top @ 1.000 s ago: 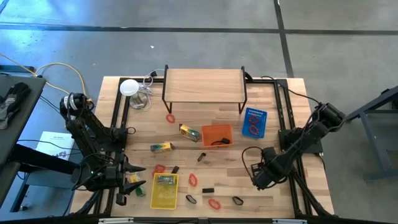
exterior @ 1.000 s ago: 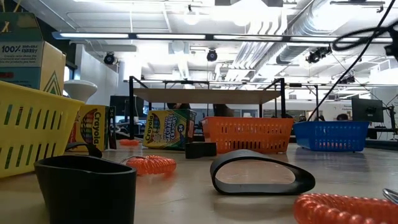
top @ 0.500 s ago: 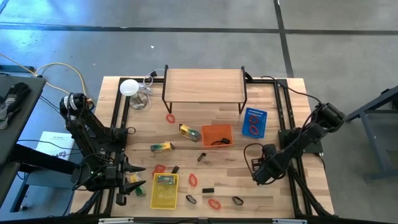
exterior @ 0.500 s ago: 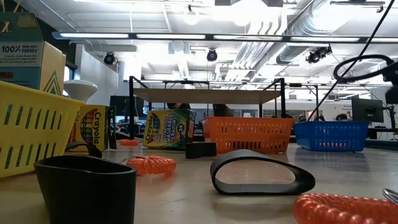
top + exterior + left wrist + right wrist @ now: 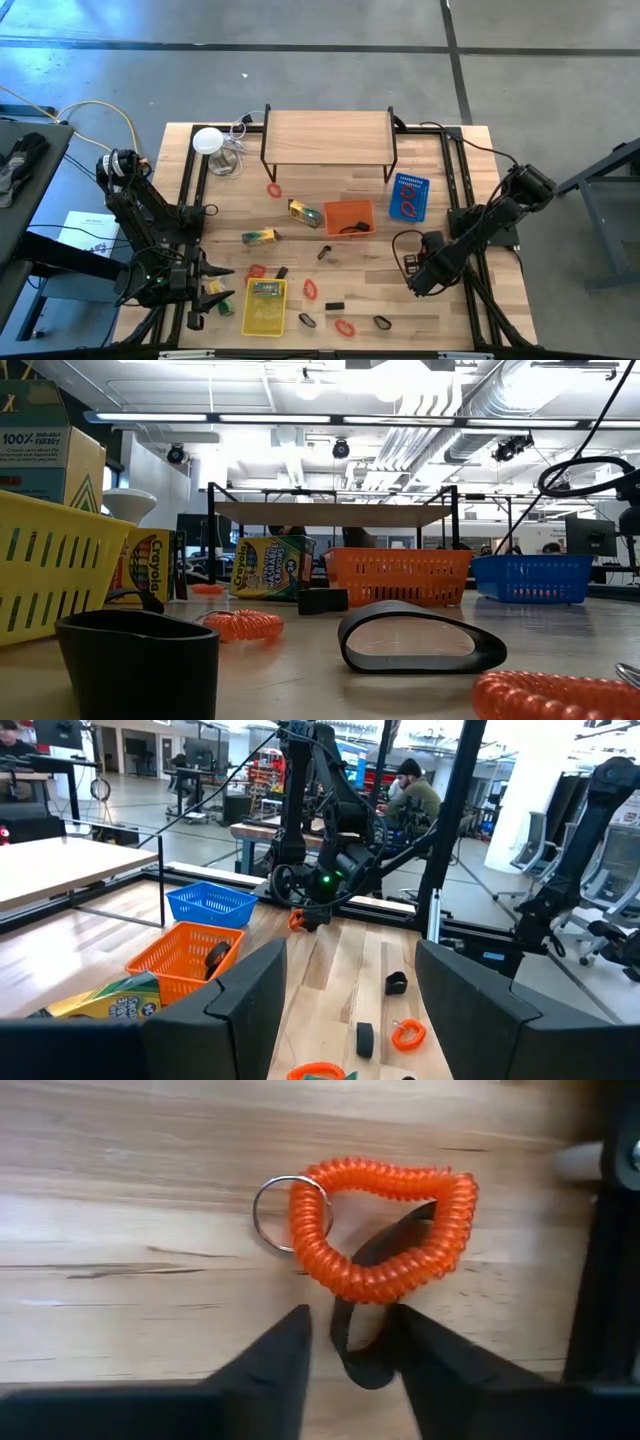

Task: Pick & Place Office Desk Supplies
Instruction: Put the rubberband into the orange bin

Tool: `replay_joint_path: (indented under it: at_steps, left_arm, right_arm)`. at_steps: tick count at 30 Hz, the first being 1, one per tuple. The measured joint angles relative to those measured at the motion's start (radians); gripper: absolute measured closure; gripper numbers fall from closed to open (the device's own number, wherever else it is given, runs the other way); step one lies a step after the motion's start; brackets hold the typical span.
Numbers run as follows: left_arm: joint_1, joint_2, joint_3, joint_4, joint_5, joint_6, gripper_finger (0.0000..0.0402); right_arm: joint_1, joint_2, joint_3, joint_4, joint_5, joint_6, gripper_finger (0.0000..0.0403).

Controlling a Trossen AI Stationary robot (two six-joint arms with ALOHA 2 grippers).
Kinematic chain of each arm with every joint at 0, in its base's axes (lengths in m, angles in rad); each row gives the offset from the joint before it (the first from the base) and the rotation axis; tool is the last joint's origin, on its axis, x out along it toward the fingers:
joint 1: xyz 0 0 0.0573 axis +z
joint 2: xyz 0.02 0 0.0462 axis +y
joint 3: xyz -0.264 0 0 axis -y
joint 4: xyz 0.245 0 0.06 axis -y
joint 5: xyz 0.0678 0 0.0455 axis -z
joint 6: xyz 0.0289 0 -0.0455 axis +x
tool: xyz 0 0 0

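While the right end effector (image 5: pixel 350 1342) hovers above the counter (image 5: pixel 120 1280), its narrowly parted fingers are closing on only the black clip (image 5: pixel 372 1315) threaded through the orange coil band (image 5: pixel 385 1230). Such a thin hold could slip, I judge, dropping both short of the blue basket (image 5: pixel 408 196). Spread and empty, the left end effector (image 5: pixel 222 284) waits beside the yellow basket (image 5: pixel 264 305).

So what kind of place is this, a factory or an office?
More likely a robotics lab or workshop: bare ceiling ducts overhead, another robot arm on a bench beyond the table, and a person seated at a workstation behind it.

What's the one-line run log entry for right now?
right gripper: over orange coiled band with metal ring, jaws astride black clip | left gripper: parked beside yellow plastic basket, jaws open
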Motion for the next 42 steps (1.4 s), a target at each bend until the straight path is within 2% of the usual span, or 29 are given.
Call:
replay_joint_path:
  at_steps: [4, 6, 9, 13, 18, 22, 24, 28, 32, 38, 42]
  left_arm:
    - [0.000, 0.000, 0.000, 0.000, 0.000, -0.010, 0.0188]
    - [0.000, 0.000, 0.000, 0.000, 0.000, -0.006, 0.0188]
    - [0.000, 0.000, 0.000, 0.000, 0.000, 0.018, 0.0188]
    - [0.000, 0.000, 0.000, 0.000, 0.000, 0.037, 0.0188]
    - [0.001, 0.000, 0.000, 0.000, 0.000, 0.037, 0.0188]
    - [0.015, 0.000, 0.000, 0.000, 0.001, 0.036, 0.0188]
    - [0.028, 0.000, 0.000, 0.000, 0.001, 0.034, 0.0188]
    - [0.054, 0.000, 0.000, 0.000, 0.004, 0.034, 0.0188]
    - [0.093, 0.000, 0.000, 0.000, 0.005, 0.034, 0.0188]
    - [0.140, 0.000, 0.000, -0.001, 0.005, 0.081, 0.0188]
    - [0.160, 0.000, 0.000, -0.001, 0.005, 0.128, 0.0188]
  right_arm:
    - [-0.001, 0.001, 0.000, 0.011, 0.010, -0.045, 0.0366]
    - [0.000, 0.001, -0.001, 0.025, 0.029, -0.097, 0.0391]
    - [0.002, -0.001, 0.010, 0.054, 0.044, -0.156, 0.0397]
    - [0.000, -0.006, 0.086, 0.156, 0.151, -0.278, 0.0398]
    - [-0.018, -0.014, 0.203, 0.341, 0.303, -0.552, 0.0399]
    - [-0.072, -0.015, 0.273, 0.398, 0.432, -0.763, 0.0399]
    - [-0.118, -0.015, 0.293, 0.438, 0.462, -0.840, 0.0399]
    - [-0.230, -0.015, 0.297, 0.549, 0.465, -1.015, 0.0399]
    - [-0.348, -0.004, 0.297, 0.649, 0.456, -1.109, 0.0399]
    - [-0.465, 0.045, 0.297, 0.669, 0.280, -1.115, 0.0397]
    - [-0.504, 0.072, 0.296, 0.697, 0.259, -1.164, 0.0381]
